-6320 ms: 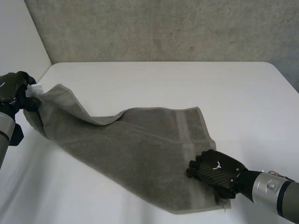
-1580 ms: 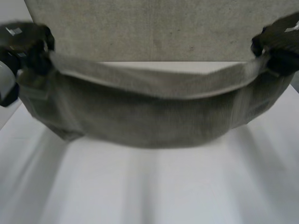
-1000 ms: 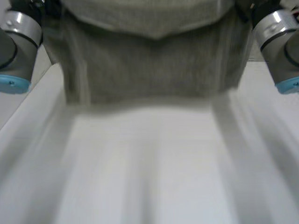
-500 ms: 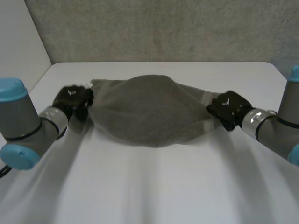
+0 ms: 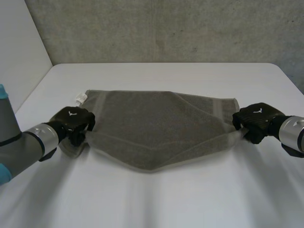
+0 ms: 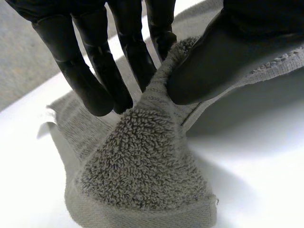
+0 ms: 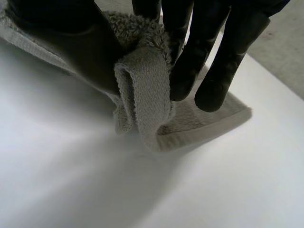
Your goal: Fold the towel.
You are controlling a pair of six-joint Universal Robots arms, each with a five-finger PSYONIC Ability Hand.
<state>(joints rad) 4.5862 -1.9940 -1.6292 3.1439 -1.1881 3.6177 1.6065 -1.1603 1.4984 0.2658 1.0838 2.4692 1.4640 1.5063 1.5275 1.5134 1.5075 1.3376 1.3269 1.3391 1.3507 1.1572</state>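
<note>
**Towel (image 5: 156,128) held sagging between the left hand (image 5: 73,124) and the right hand (image 5: 256,121), low over the white table (image 5: 156,204).**

You see the grey-brown towel spread across the middle of the table, with its far edge lying flat and its near edge dipping to a shallow point midway between the hands. Your left hand pinches the near left corner: in the left wrist view its thumb (image 6: 213,61) presses a raised ridge of cloth against the fingers (image 6: 137,61). Your right hand holds the near right corner the same way, with a folded hem caught between its thumb (image 7: 71,42) and fingers (image 7: 190,61). A small white label (image 5: 80,98) juts from the towel's far left corner.
</note>
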